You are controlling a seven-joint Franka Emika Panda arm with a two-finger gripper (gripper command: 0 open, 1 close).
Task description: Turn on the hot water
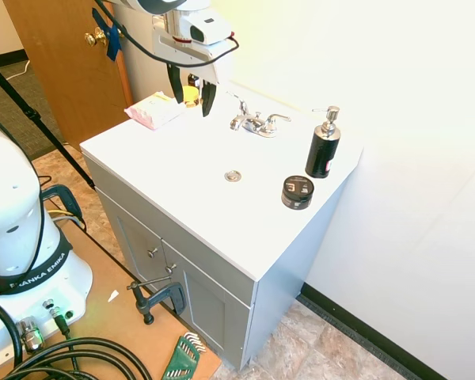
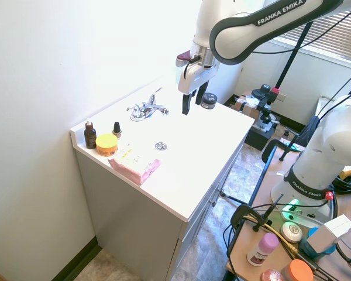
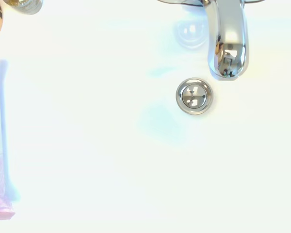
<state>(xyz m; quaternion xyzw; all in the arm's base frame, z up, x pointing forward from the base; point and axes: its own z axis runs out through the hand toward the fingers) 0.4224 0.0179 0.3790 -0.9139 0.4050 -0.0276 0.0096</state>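
"FRANKA EMIKA" stands on the arm and its base.

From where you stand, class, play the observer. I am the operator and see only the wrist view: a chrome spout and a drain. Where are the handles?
Observer: The faucet has two lever handles, one on each side of the spout, at the back of the white counter.
Operator: Is the gripper on one of them?
Observer: No. The gripper hangs above the counter with its fingers open, beside the faucet and apart from it.
Operator: Is anything else close by?
Observer: A black pump bottle stands on the faucet's far side from the gripper.
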